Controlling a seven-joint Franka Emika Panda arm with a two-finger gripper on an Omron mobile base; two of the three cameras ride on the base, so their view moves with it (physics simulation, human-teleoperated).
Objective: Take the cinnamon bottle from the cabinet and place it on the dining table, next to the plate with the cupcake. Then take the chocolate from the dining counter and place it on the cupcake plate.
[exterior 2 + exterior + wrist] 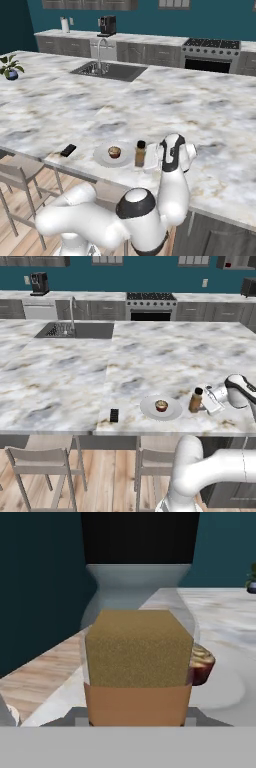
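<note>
Cinnamon bottle (195, 400) stands upright on our marble surface (150, 356), near its front edge, clasped by our hand (207, 400), which reaches in from 3 o'clock. Going left to right in the left base view, we see the chocolate (114, 415) lying flat, then the white plate (155, 412) carrying the cupcake (161, 405), then the bottle just beside the plate at its 3 o'clock. Through the hand camera, the bottle's orange-brown contents loom close, the cupcake peeking out behind.
</note>
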